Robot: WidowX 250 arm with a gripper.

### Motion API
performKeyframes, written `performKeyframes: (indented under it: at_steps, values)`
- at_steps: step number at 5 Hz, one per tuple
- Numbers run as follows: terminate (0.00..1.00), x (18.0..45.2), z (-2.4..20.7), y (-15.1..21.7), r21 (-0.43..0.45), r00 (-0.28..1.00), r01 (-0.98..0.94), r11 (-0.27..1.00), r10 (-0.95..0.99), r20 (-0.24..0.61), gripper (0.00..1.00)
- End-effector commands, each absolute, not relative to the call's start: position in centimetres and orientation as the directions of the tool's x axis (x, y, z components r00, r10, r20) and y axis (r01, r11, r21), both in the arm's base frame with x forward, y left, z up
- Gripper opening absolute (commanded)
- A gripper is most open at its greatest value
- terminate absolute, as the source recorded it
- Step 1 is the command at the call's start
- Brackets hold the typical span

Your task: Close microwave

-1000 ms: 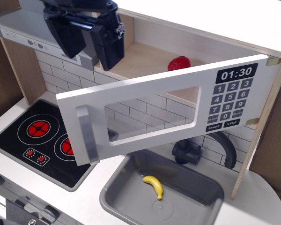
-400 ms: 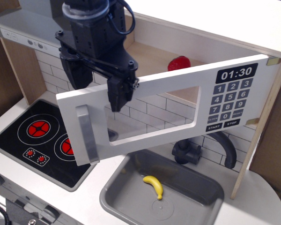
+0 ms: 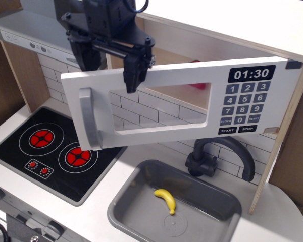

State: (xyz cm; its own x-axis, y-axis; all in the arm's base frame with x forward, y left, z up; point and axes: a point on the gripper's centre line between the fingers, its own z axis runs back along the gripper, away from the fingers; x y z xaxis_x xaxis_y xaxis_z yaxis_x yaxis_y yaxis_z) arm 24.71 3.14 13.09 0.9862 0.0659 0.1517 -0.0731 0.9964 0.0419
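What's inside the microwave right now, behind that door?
Through the door's window a red object shows inside the microwave, along with white tile wall lower down. The door panel hides the rest of the object, so I cannot name it, and most of the shelf.

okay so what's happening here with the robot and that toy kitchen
A black robot gripper is at the top edge of the white wooden microwave door of a toy kitchen, one finger in front of the door face. The door is partly open; a red object shows through its window. Below, a yellow banana lies in the grey sink.
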Motion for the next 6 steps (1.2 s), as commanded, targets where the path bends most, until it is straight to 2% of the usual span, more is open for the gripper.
performKeyframes:
  at_steps: [1,2,3,4,5,6]
  values:
    - [0.0,24.3,16.3,3.0,0.013,0.968,-0.161,0.987,0.155,0.199,1.0]
    - [0.0,21.6,15.1,0.7,0.003,0.976,-0.155,0.988,0.152,0.159,1.0]
    - [0.0,20.3,13.2,-1.3,-0.034,0.971,-0.186,0.982,0.189,0.144,1.0]
    - [0.0,20.5,10.9,-3.6,-0.083,0.953,-0.236,0.968,0.248,0.172,1.0]
    - [0.0,22.4,8.3,-4.0,-0.11,0.937,-0.269,0.957,0.287,0.201,1.0]
    - [0.0,24.1,5.9,-2.6,-0.087,0.92,-0.329,0.94,0.34,0.193,1.0]
